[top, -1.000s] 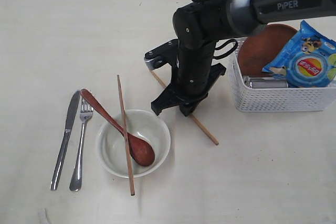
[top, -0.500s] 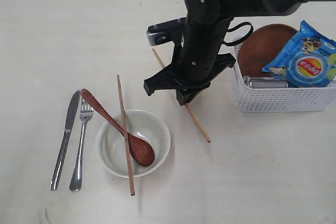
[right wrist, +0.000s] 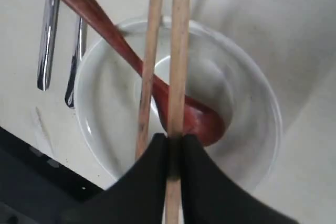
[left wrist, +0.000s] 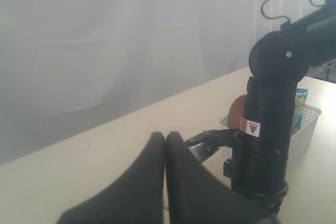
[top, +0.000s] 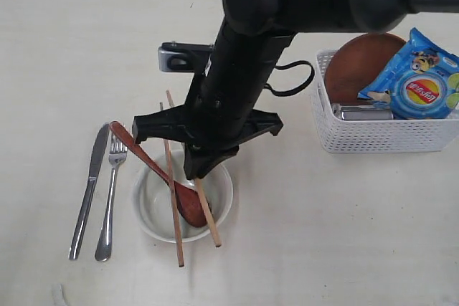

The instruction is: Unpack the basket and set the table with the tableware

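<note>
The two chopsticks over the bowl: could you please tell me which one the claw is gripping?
The chopstick nearer the basket, clamped in the right claw. The other chopstick lies free across the bowl and the spoon. The basket stands apart from both.

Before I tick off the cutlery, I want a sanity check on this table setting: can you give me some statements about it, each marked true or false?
1. The right end effector is shut on a chopstick above the bowl. True.
2. The brown plate lies on the table. False: it stands in the basket.
3. The head of the spoon rests in the bowl. True.
4. The knife and fork are in the basket. False: they lie side by side on the table, beside the bowl.
5. The left end effector is open. False: it is shut and empty.
</note>
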